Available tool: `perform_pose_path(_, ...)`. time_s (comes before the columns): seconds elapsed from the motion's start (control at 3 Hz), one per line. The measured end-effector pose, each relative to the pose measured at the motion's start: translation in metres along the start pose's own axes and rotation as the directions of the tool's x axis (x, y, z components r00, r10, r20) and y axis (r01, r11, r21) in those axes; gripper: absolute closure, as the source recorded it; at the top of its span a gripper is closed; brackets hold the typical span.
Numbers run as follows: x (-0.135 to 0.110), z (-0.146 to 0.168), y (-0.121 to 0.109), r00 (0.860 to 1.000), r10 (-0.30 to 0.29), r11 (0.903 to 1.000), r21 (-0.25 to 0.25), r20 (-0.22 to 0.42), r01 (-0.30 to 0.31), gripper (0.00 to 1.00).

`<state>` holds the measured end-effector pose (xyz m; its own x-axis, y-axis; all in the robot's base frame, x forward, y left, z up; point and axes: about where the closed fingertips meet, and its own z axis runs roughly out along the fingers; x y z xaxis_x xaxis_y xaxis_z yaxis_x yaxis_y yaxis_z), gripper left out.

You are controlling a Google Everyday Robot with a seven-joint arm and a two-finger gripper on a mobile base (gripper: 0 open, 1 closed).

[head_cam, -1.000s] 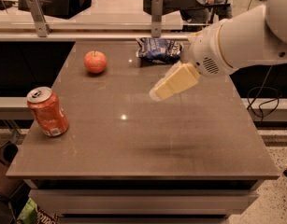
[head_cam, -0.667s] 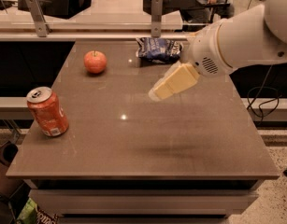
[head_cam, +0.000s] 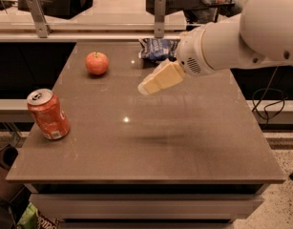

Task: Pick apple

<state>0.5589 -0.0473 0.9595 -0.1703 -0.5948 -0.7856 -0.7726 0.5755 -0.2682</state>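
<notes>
The apple [head_cam: 97,63] is small, round and red-orange, and sits on the brown table [head_cam: 184,142] at the far left. My gripper [head_cam: 146,87] is cream-coloured, on a white arm reaching in from the right. It hangs above the table's far middle, to the right of the apple and apart from it, pointing left and down. It holds nothing that I can see.
An orange-red soda can [head_cam: 48,114] stands tilted near the table's left edge. A blue snack bag [head_cam: 158,49] lies at the far edge, behind the gripper. A shelf with metal posts [head_cam: 159,13] runs behind the table.
My gripper has moved left, towards the apple, and a little farther from the camera. The apple, can and bag have not moved.
</notes>
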Motion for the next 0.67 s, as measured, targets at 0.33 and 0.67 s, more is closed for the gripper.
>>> perform_pose_path(0.33, -0.008, 0.037, 0.001, 0.998, 0.03, 0.9995, -0.011, 0.053, -0.03, 0.0)
perform_pose_path(0.67, -0.014, 0.074, 0.008, 0.989, 0.073, 0.997, -0.034, 0.125, -0.07, 0.0)
